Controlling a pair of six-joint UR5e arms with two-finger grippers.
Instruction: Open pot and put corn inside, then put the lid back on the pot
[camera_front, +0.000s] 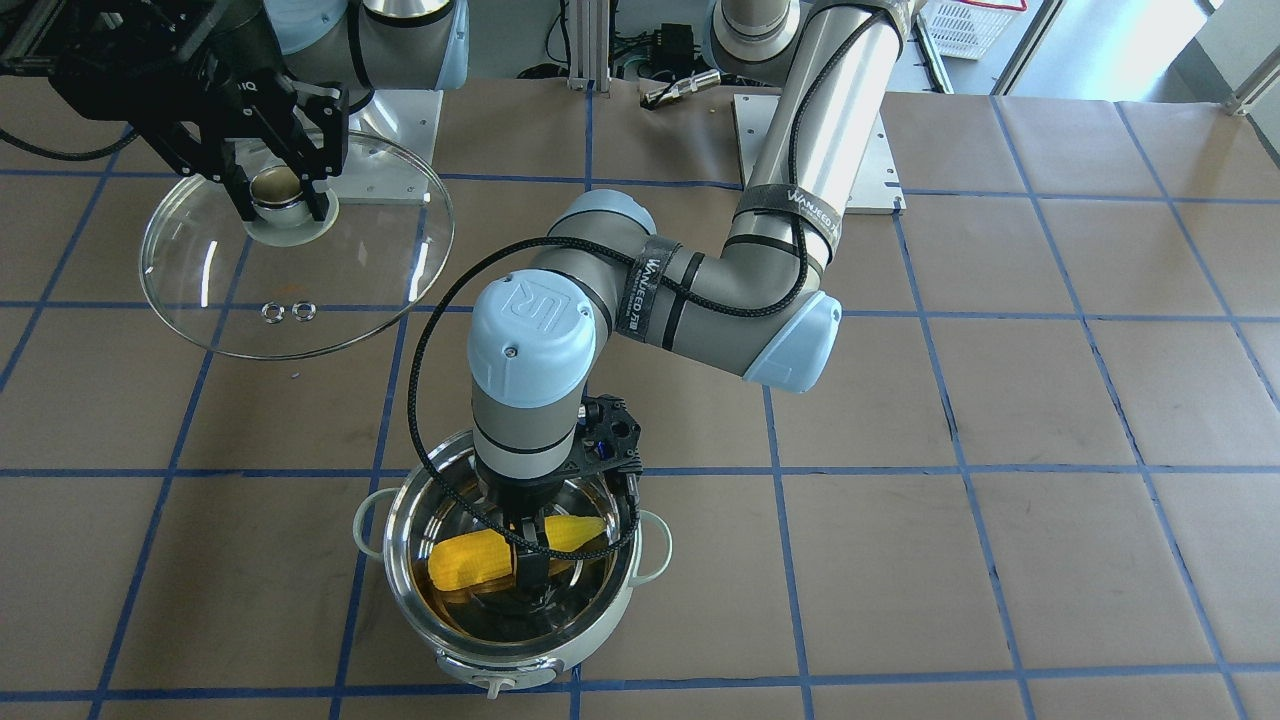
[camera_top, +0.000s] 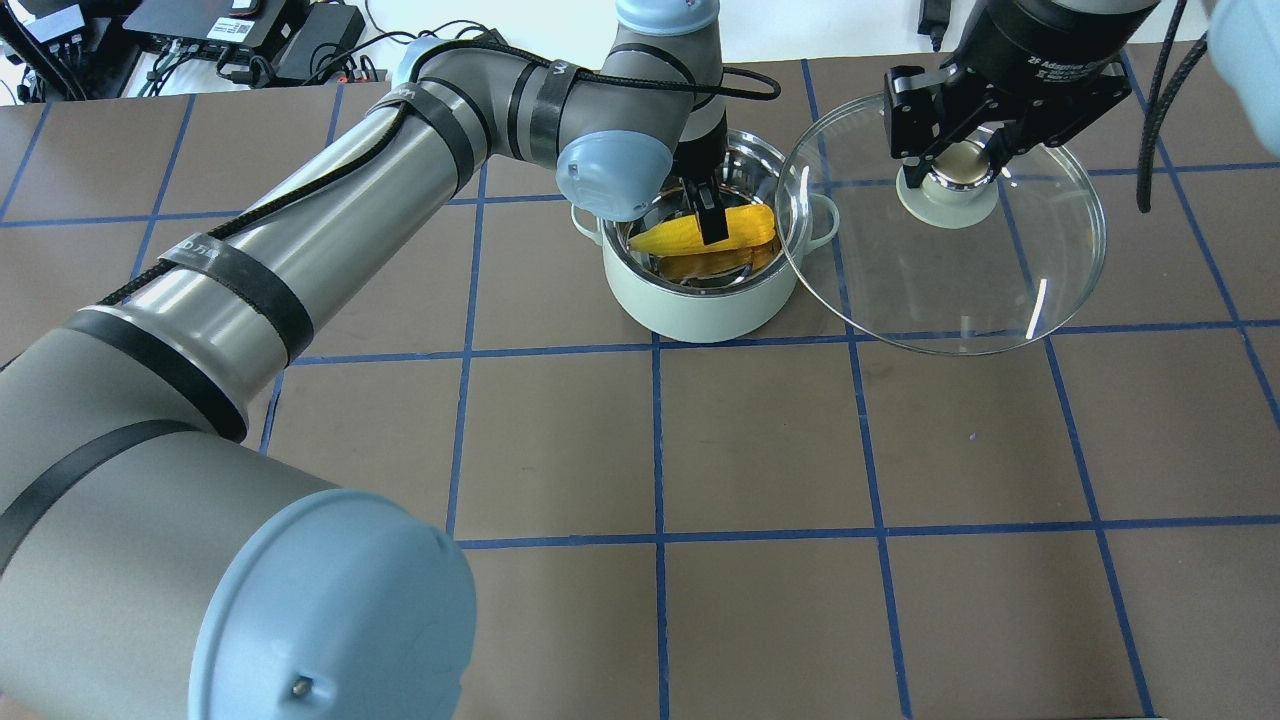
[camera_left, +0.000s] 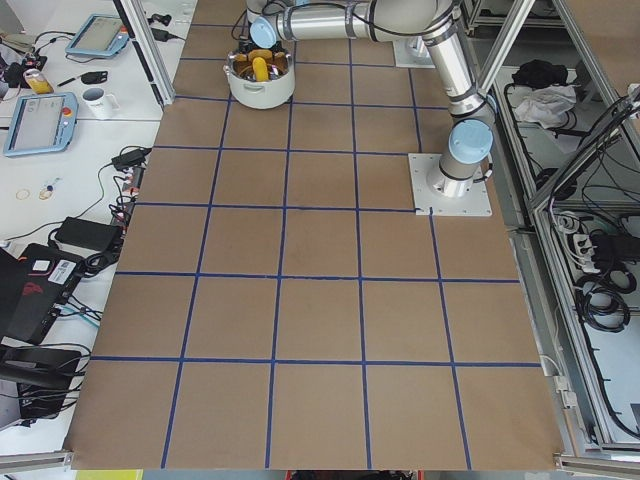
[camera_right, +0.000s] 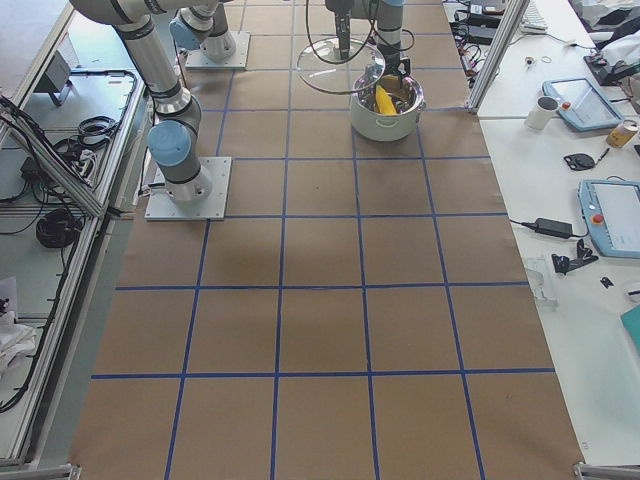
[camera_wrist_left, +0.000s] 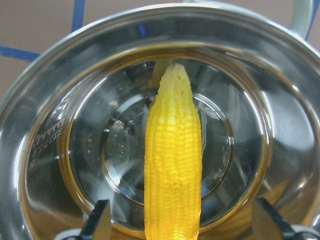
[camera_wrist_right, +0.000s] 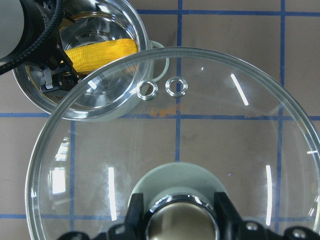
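The pale mint-white pot (camera_front: 600, 620) stands open on the table; it also shows in the overhead view (camera_top: 690, 310). The yellow corn (camera_front: 470, 565) lies inside it on the steel bottom (camera_wrist_left: 172, 165). My left gripper (camera_front: 525, 560) reaches down into the pot, its fingers (camera_wrist_left: 100, 220) spread wide on either side of the corn and not touching it. My right gripper (camera_top: 955, 165) is shut on the metal knob of the clear glass lid (camera_top: 950, 280). It holds the lid in the air beside the pot, tilted, with its edge overlapping the pot's rim (camera_wrist_right: 115, 90).
The brown table carries a blue tape grid. Two white arm base plates (camera_front: 815, 150) sit at the robot's side. Side benches with tablets and a mug (camera_right: 545, 112) flank the table's far edge. A white basket (camera_front: 970, 20) stands behind the robot.
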